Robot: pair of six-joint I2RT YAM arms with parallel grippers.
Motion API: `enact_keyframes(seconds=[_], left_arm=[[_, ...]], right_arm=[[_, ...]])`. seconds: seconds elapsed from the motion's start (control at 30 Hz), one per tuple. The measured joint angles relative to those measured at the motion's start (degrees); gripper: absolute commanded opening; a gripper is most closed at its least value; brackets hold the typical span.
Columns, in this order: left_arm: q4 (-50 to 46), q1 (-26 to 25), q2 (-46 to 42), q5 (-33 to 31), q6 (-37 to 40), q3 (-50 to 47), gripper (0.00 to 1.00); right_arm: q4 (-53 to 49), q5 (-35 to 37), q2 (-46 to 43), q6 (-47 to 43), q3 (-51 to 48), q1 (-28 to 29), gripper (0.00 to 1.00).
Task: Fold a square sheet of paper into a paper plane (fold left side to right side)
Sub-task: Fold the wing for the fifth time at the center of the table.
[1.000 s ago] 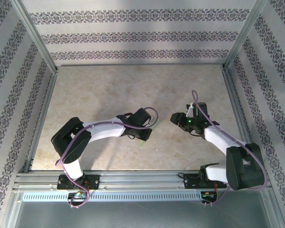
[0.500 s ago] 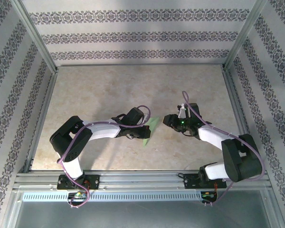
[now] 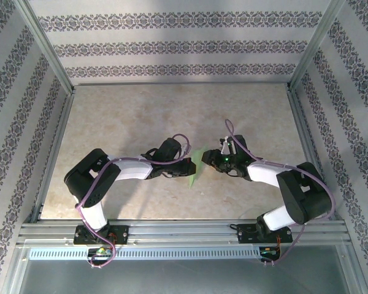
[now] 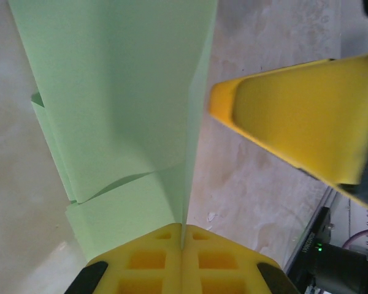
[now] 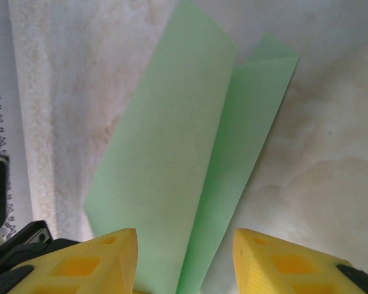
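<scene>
My left claw [image 4: 183,236] is pinching the folded green paper [image 4: 129,92]; my right claw [image 5: 183,240] is hovering spread around it from 3 o'clock.

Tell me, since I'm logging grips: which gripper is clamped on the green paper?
The left gripper: its yellow fingers are pressed together on the paper. The right gripper stands spread open.

No writing, label, brand, number or sign can be read. The green paper [image 5: 172,153] is plain on the faces that show, and the bands on the walls [image 3: 172,46] are a repeating ornament, not letters.
</scene>
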Motion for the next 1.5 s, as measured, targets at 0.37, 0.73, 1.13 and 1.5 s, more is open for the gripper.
enact_keyframes(seconds=[0.37, 0.73, 1.13, 1.5], left_arm=[[4.63, 0.00, 2.62, 1.68, -3.78, -0.57, 0.00], [7.67, 0.00, 4.42, 3.39, -6.16, -0.57, 0.00], [9.42, 0.00, 4.76, 4.46, -7.45, -0.57, 0.00], [9.88, 0.00, 5.46, 4.46, -8.11, -0.68, 0.16]], right_arm=[[1.42, 2.43, 2.21, 2.73, 0.13, 1.09, 0.45], [3.19, 2.99, 3.65, 3.43, 0.20, 1.86, 0.42], [4.15, 3.17, 5.51, 3.87, 0.92, 2.60, 0.42], [2.36, 4.09, 6.80, 4.02, 2.27, 2.97, 0.39]])
